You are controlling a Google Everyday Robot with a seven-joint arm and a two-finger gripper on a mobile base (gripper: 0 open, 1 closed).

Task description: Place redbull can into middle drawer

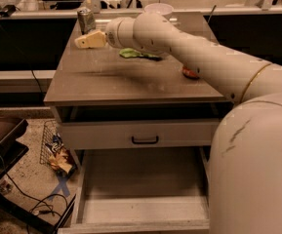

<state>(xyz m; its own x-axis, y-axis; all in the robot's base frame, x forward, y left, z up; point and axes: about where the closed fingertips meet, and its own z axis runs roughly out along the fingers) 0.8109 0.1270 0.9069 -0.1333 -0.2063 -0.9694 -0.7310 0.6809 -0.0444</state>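
Observation:
The redbull can is a slim silver-grey can standing upright at the back left of the cabinet top. My gripper is cream-coloured, points left and hovers just in front of the can, a little below it in the view; it holds nothing that I can see. The middle drawer is pulled out at the bottom of the cabinet and its flat floor is bare.
A green bag lies mid-top, behind my arm. An orange-red can peeks out under the arm at the right. A white bowl stands at the back. A drawer front with a black handle sits above the open drawer. Litter and cables lie on the floor at the left.

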